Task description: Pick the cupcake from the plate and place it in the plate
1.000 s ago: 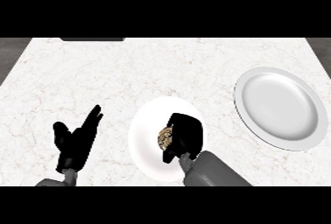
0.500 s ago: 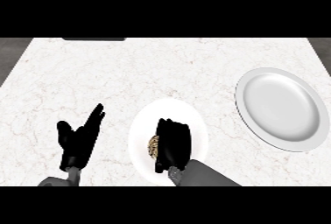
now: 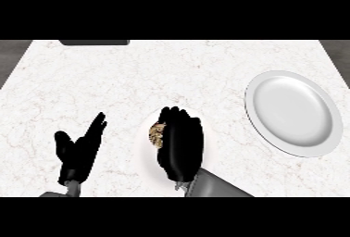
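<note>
Small brown crumbly-topped cupcake (image 3: pixel 156 134) held just above near white round plate (image 3: pixel 146 155), mostly hidden under black right hand (image 3: pixel 180 147), fingers curled round it. Likely light, soft, crushable: hold low at sides, not top. Empty white plate (image 3: pixel 294 113) well apart on white marble worktop (image 3: pixel 137 78). Left hand (image 3: pixel 78 150) resting, fingers straight.

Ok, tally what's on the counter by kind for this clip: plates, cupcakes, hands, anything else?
Plates: 2, near plate under the right hand, far plate bare.
Cupcakes: 1, cupcake held just above the near plate.
Hands: 2, counting the left hand.
Dark object at the counter's far edge: 1.
Total: 6.
</note>
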Robot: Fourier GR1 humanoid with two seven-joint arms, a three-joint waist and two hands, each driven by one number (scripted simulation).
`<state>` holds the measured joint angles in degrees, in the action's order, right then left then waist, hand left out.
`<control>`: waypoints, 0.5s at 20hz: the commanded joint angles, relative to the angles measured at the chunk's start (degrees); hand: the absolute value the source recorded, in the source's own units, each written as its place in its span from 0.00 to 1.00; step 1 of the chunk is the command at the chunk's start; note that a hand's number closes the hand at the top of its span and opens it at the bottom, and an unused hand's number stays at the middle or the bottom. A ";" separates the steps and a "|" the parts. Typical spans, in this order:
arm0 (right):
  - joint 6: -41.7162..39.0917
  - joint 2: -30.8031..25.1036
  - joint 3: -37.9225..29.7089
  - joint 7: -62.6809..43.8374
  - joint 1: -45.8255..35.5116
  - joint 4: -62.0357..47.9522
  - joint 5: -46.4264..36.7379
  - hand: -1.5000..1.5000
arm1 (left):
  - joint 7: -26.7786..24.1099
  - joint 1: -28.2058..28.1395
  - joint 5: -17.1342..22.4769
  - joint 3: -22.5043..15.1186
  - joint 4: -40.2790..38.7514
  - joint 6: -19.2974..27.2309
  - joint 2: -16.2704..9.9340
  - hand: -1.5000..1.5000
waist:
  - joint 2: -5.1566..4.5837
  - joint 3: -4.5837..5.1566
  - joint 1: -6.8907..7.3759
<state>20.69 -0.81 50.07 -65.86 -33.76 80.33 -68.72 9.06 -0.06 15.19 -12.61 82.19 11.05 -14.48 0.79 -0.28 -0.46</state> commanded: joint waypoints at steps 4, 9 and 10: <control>9.96 0.77 -9.74 -10.91 4.63 7.76 -11.91 1.00 | -0.21 -1.82 0.18 0.24 -0.89 0.76 1.19 0.50 | -0.23 0.22 -1.57; 12.83 -1.17 -18.64 -5.34 10.87 14.61 -13.15 1.00 | 1.47 -1.17 1.02 1.78 -0.17 -0.52 -0.72 0.50 | -0.54 0.20 -1.33; 17.83 0.76 -17.34 -4.81 14.36 13.07 -14.53 1.00 | 1.85 -1.40 -0.48 -0.88 1.17 0.03 0.66 0.50 | -0.65 0.16 -0.87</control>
<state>28.88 -0.96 36.54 -64.12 -24.27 90.95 -80.86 9.33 -1.13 15.33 -11.76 83.40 11.04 -14.68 0.56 -0.34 -1.48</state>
